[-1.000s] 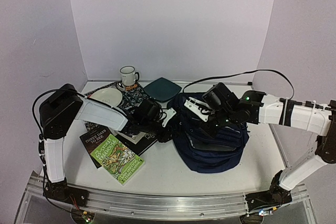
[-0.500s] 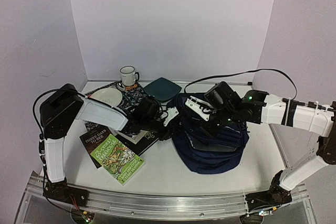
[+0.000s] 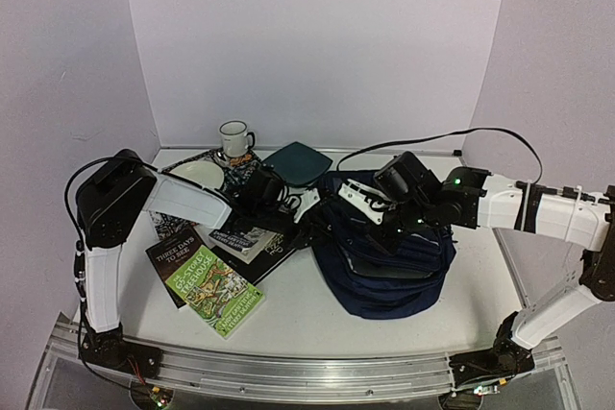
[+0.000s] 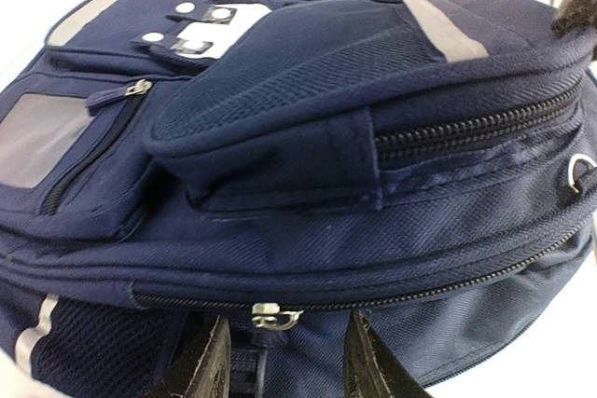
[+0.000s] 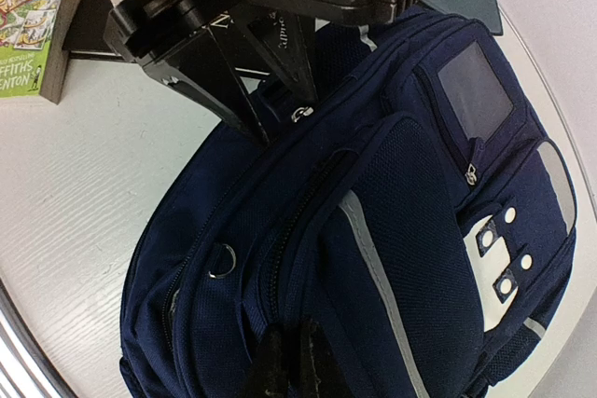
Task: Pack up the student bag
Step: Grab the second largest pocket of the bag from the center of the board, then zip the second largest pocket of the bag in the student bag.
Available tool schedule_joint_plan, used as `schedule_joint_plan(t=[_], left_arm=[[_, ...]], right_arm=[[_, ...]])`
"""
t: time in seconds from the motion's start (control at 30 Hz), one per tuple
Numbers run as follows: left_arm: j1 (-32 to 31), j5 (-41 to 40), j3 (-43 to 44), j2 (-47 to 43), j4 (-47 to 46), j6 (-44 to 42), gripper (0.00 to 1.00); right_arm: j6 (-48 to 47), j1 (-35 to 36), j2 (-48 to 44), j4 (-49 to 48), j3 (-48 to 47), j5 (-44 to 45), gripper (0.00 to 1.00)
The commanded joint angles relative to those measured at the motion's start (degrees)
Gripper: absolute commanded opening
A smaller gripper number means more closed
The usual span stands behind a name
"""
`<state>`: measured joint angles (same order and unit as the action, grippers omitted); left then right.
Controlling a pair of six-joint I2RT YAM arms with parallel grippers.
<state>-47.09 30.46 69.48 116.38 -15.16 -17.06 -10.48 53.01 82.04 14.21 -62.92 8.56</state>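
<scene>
One bag (image 3: pixel 389 280) is lying flat right of centre, front pockets facing up, long axis running roughly upper left to lower right. Left gripper (image 4: pixel 289 328) is sitting part-open, straddling a zipper pull (image 4: pixel 275 316) without clamping it. Right gripper (image 5: pixel 294 347) is pressing closed against the bag; can't tell if it's pinching anything. At least four books (image 3: pixel 216 290), one mug (image 3: pixel 233 138), one white plate (image 3: pixel 197 177) and one teal plate (image 3: pixel 298 162) are sitting left of the bag.
</scene>
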Motion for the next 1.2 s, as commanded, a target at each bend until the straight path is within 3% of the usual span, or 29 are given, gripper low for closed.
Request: schedule_joint_plan(t=[0.0,0.4,0.6,0.8,1.17], left_arm=[[0.4,6.5,3.0,1.7,-2.0,-2.7,0.42],[2.6,10.7,4.8,3.4,-1.9,-3.6,0.37],[2.7,10.9,3.5,2.6,-1.8,-2.8,0.14],[2.7,11.3,1.7,0.6,-1.8,-1.9,0.01],[0.6,9.5,-4.8,-6.6,-1.7,4.2,0.00]], right_arm=[[0.4,0.3,-3.0,-2.1,-0.7,-2.2,0.00],[0.2,0.3,-2.9,-2.2,-0.9,-3.6,0.00],[-0.2,0.3,-2.2,-2.3,-1.0,-2.7,0.00],[-0.5,0.3,-1.9,-2.5,-1.1,-1.6,0.00],[1.0,0.3,2.9,-2.6,-3.3,6.5,0.00]])
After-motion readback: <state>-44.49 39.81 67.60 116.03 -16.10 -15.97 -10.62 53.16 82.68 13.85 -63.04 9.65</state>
